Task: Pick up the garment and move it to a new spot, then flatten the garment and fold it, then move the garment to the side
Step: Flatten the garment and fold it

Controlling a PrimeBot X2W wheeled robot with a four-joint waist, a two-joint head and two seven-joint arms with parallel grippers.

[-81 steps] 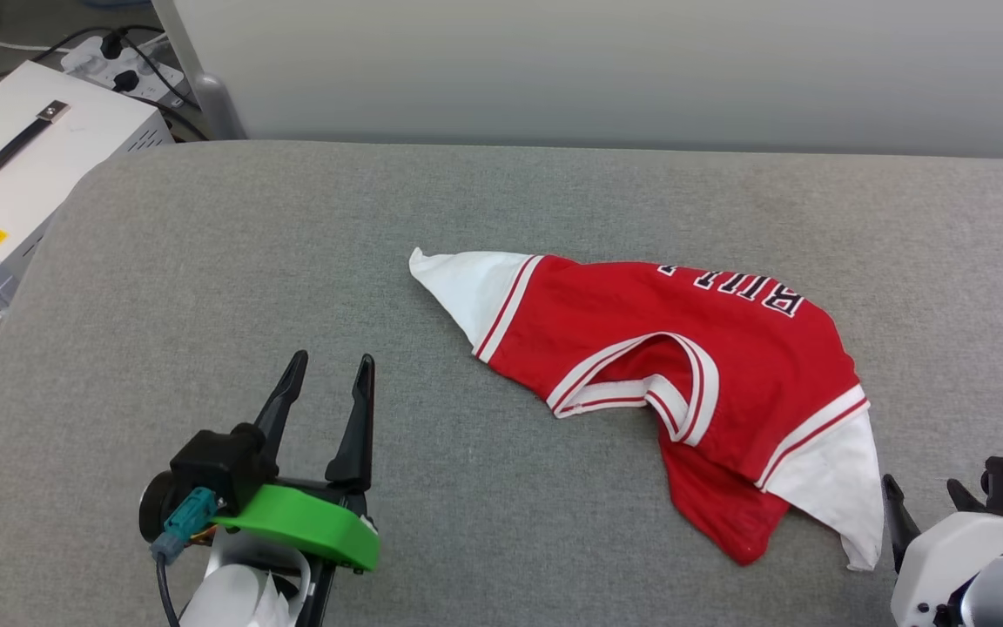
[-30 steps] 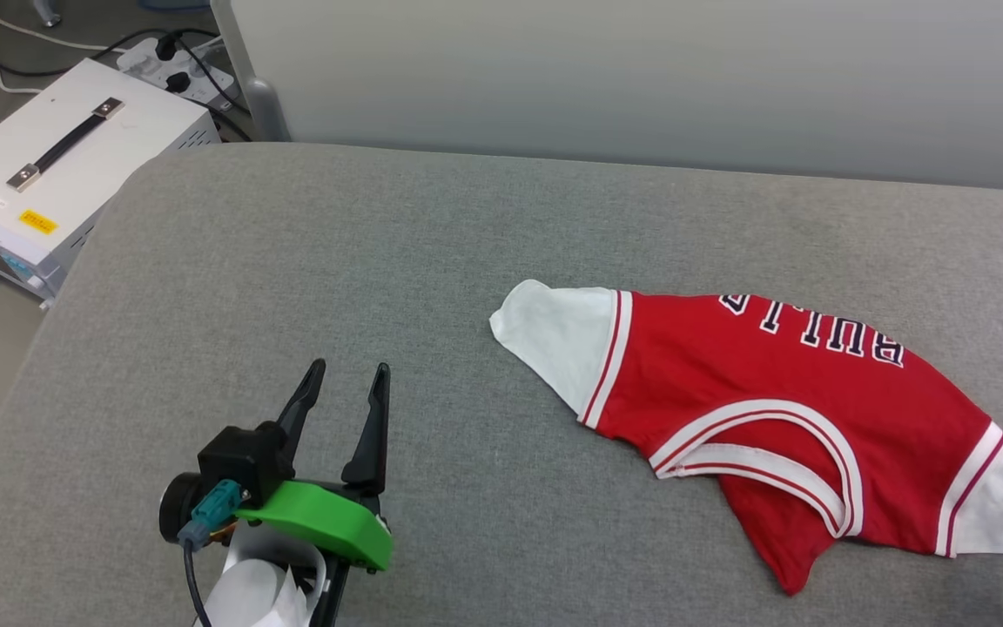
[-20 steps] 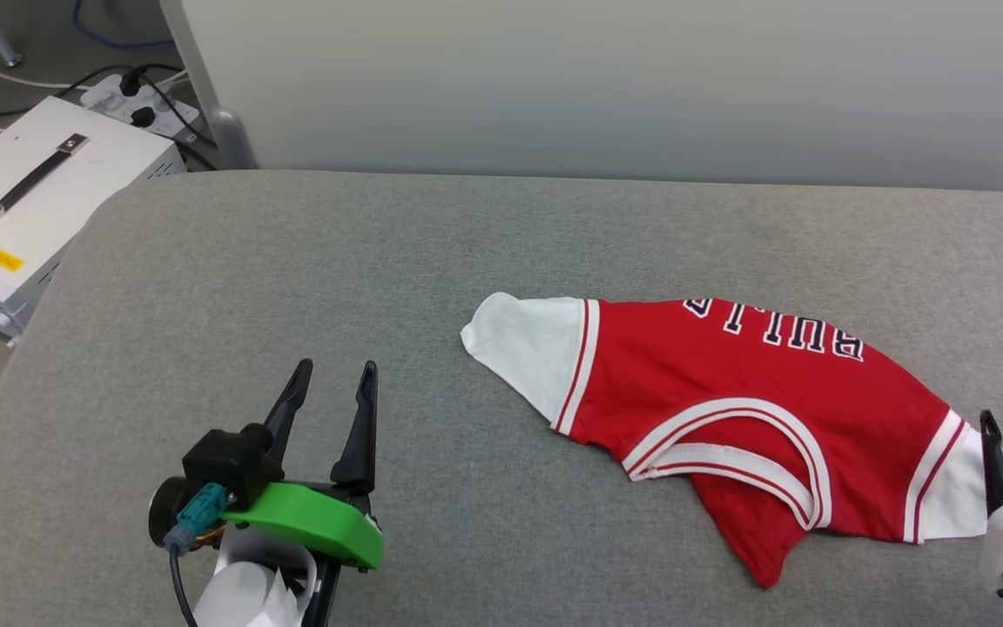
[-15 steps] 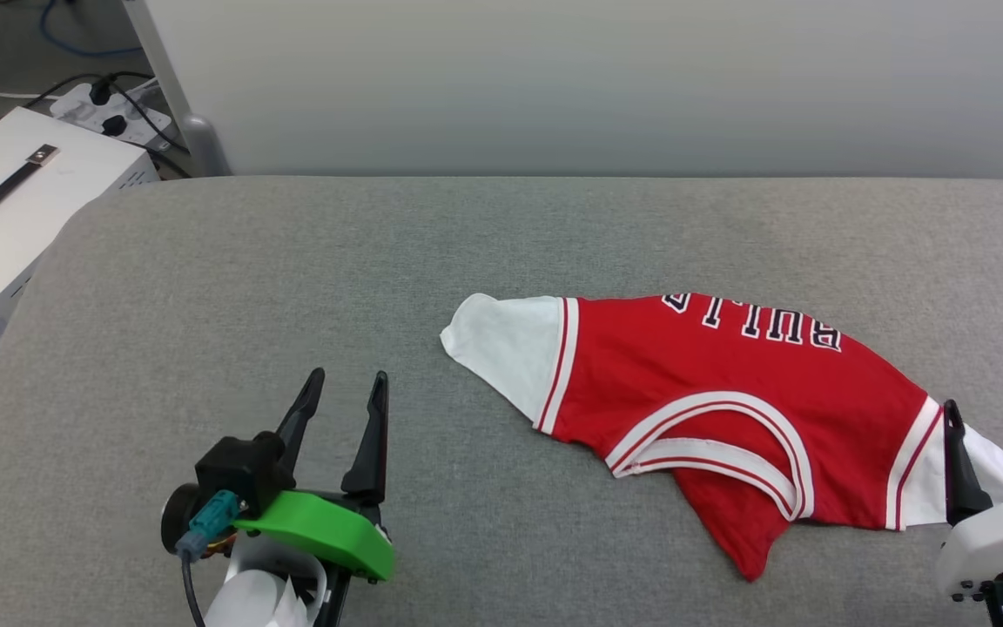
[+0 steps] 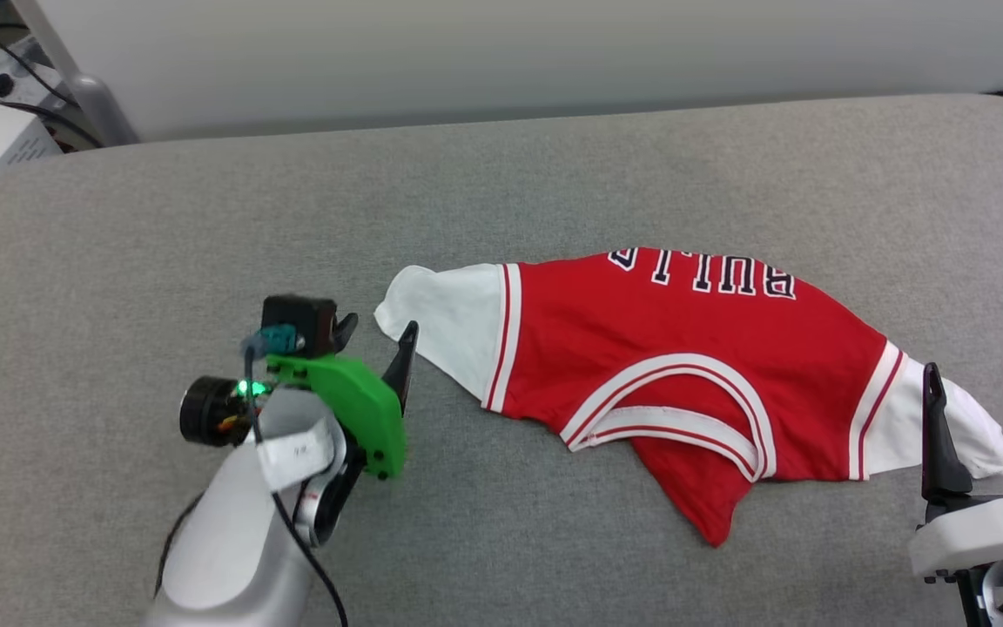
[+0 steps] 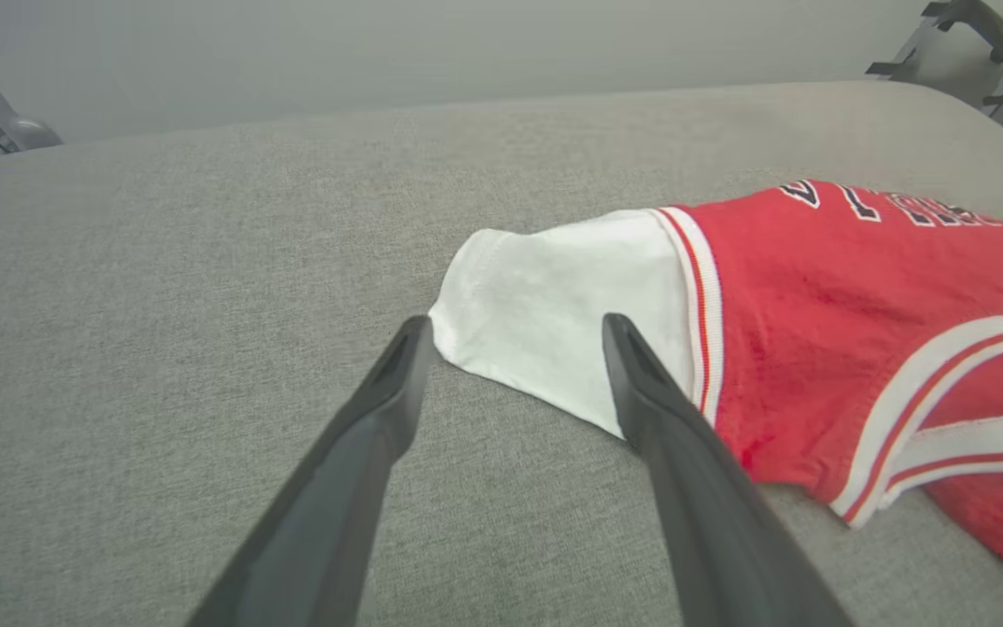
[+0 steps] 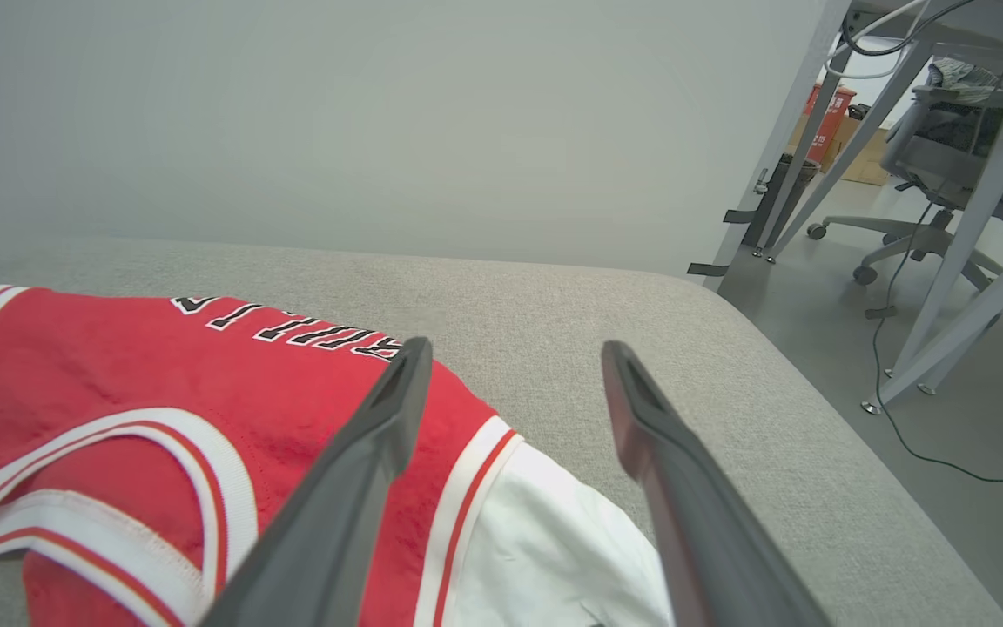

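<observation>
— How many garments are out?
— One. A single red garment [image 5: 684, 340] lies rumpled on the grey tabletop [image 5: 205, 218], stretched between the two grippers.
— And the left gripper [image 5: 380, 326]?
— Its two fingers are spread wide, holding nothing. One white sleeve [image 5: 445, 318] ends just ahead of the tips.
— The right gripper [image 5: 970, 369]?
— Its two fingers are also parted and empty. The second white sleeve [image 5: 898, 418] lies on the table, below them.
— Do they touch the cloth?
— No, neither one.
— Anything else to count?
— One row of lettering [image 5: 702, 272] along the edge away from the grippers, and one striped neck opening [image 5: 684, 409] on the nearer side.
</observation>
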